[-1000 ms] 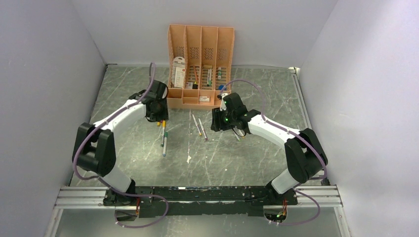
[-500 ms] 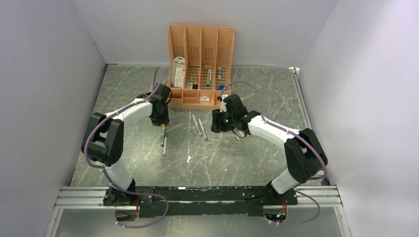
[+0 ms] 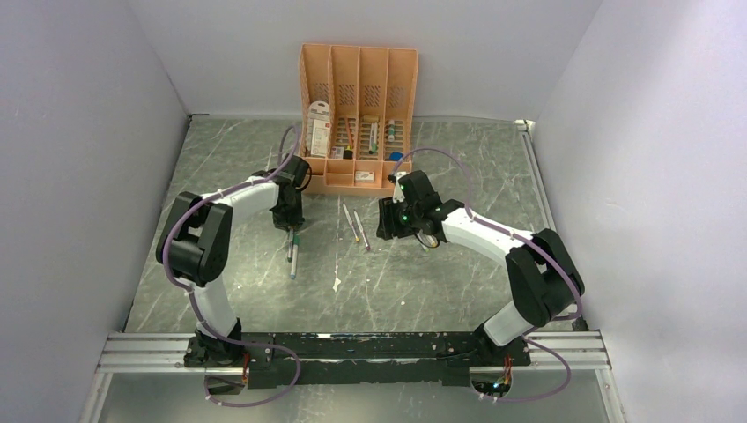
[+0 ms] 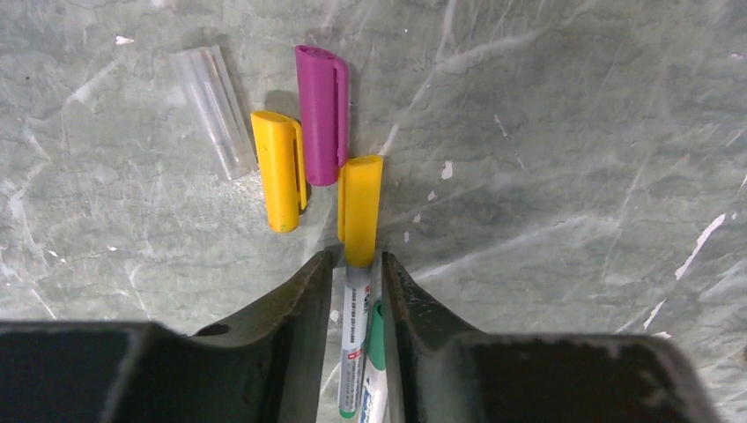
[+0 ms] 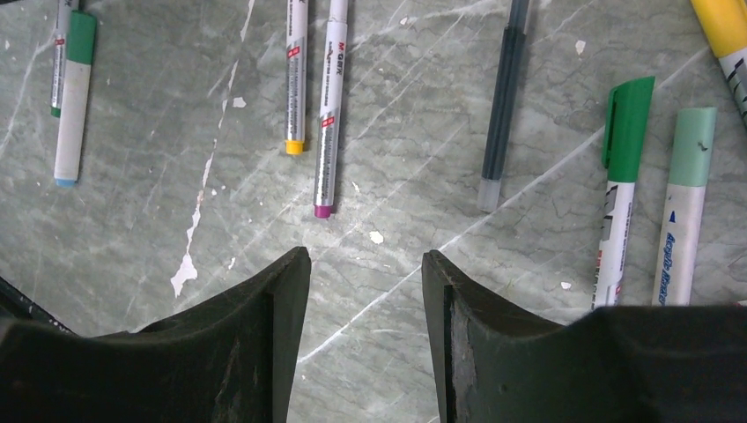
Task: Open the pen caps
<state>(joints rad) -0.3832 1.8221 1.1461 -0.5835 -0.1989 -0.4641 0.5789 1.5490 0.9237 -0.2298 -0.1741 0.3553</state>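
In the left wrist view a pen with a yellow cap (image 4: 360, 208) and a pale grey barrel (image 4: 355, 335) lies on the table. My left gripper (image 4: 354, 257) has its jaws close together around this pen just below the cap. A green-capped pen (image 4: 377, 348) lies between the fingers too. Loose yellow (image 4: 280, 172), purple (image 4: 322, 115) and clear (image 4: 214, 110) caps lie just ahead. My right gripper (image 5: 363, 256) is open and empty above bare table. Uncapped pens with a yellow end (image 5: 295, 79) and a purple end (image 5: 328, 115) lie ahead of it. In the top view the left gripper (image 3: 288, 214) and the right gripper (image 3: 388, 222) flank these pens (image 3: 357, 227).
The peach-orange organiser (image 3: 357, 66) with card packets stands at the back centre. In the right wrist view a dark pen (image 5: 504, 97), a green-capped pen (image 5: 624, 176), a pale-green-capped pen (image 5: 685, 203) and a yellow cap (image 5: 727, 22) lie to the right. Grey walls enclose three sides.
My left arm has swung its elbow inward and brought the gripper down over the top of the yellow-capped pen. My right arm has hardly moved.
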